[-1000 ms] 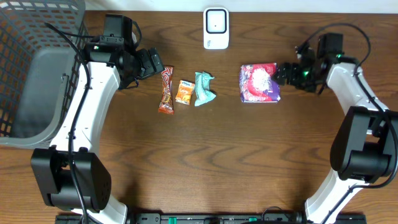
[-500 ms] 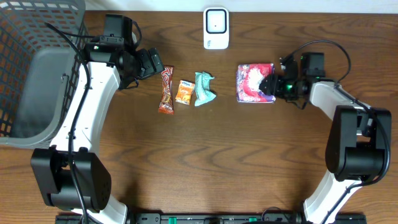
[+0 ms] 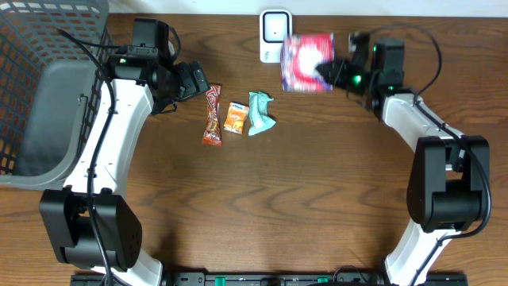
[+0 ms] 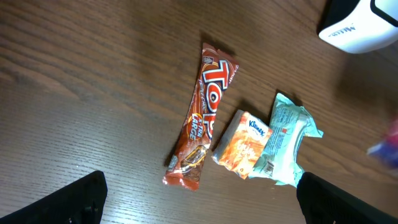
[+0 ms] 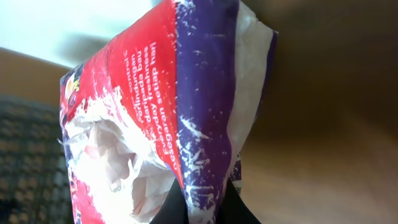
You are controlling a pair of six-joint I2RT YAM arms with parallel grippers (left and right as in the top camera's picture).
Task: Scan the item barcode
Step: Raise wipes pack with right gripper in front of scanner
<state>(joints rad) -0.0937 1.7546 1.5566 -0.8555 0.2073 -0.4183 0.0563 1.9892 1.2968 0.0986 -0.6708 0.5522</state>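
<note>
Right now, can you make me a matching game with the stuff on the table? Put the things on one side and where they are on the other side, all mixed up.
Things:
1. red and purple packet
2. brown candy bar
3. orange tissue pack
4. grey basket

Places:
A. middle of the row of three small items
B. far left side of the table
C. gripped in the right claw, by the white scanner
D. left end of the row of three small items

Pairs: 1-C, 2-D, 3-A, 4-B
</note>
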